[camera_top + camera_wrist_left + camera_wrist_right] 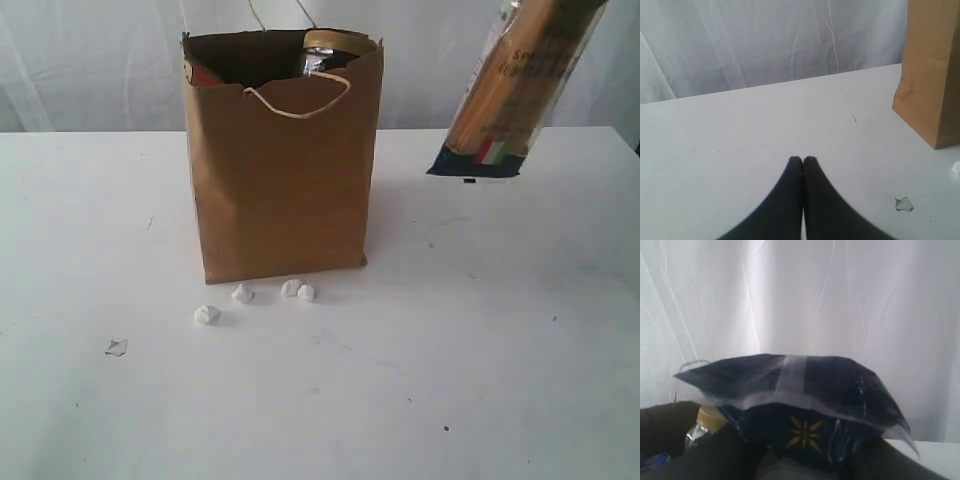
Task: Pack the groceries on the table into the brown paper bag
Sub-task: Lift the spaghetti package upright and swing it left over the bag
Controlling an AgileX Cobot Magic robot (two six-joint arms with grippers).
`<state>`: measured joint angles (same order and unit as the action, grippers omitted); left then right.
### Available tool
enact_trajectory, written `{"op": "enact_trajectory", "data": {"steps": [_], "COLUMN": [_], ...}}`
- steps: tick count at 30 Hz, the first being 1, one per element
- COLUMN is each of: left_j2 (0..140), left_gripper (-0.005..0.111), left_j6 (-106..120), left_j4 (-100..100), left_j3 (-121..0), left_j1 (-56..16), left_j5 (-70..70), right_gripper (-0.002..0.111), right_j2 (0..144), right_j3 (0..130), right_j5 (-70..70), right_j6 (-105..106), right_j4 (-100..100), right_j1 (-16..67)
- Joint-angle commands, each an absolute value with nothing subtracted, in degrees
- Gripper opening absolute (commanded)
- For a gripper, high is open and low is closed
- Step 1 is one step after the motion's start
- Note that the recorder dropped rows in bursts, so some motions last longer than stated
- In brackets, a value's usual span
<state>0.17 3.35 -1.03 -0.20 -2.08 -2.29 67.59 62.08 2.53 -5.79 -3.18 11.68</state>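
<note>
Spaghetti packet (pixel 510 90) hangs tilted, seemingly pinched by right hand (pixel 805 457); left hand (pixel 803 162) pressed together.

The brown paper bag (pixel 280 190) stands upright on the white table (pixel 500 350), a gold-lidded clear jar (pixel 330 45) showing inside its ragged rim, while the spaghetti packet (pixel 510 90) hangs tilted to its right, off the tabletop, dark end lowest.

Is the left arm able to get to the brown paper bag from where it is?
Probably yes. The left pincer, shut, points out over the white table, and the brown paper bag stands close by with nothing between them.
</note>
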Motion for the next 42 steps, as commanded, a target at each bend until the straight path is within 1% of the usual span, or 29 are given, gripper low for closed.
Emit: {"op": "enact_trajectory", "data": {"steps": [1, 9, 14, 23, 30, 36, 42], "left_j2": [0.0, 0.0, 0.0, 0.0, 0.0, 0.0, 0.0], "left_gripper": [0.000, 0.000, 0.000, 0.000, 0.000, 0.000, 0.000], "left_j6": [3.3, 3.3, 3.3, 3.3, 3.3, 3.3, 3.3], "left_j4": [-1.5, -1.5, -1.5, -1.5, -1.5, -1.5, -1.5], "left_j3": [0.0, 0.0, 0.0, 0.0, 0.0, 0.0, 0.0], "left_j1": [-2.0, -2.0, -2.0, -2.0, -2.0, -2.0, -2.0], "left_j5": [-2.9, -2.9, -2.9, -2.9, -2.9, -2.9, -2.9], "right_gripper": [0.000, 0.000, 0.000, 0.000, 0.000, 0.000, 0.000], "right_j2": [64.5, 64.1, 65.4, 70.4, 74.9, 75.5, 72.3], "right_j3": [62.6, 62.6, 62.6, 63.0, 63.4, 63.4, 63.2], "right_j5": [-8.5, -23.5, -32.0, -42.1, -46.9, -46.2, -42.8], "right_j6": [-11.1, -21.1, -28.1, -35.2, -35.4, -36.1, -32.5], "right_j4": [-4.5, -3.7, 2.4, 13.2, 22.4, 23.4, 23.9], "right_j1": [11.5, 14.1, 15.9, 16.8, 18.3, 18.3, 18.2]}}
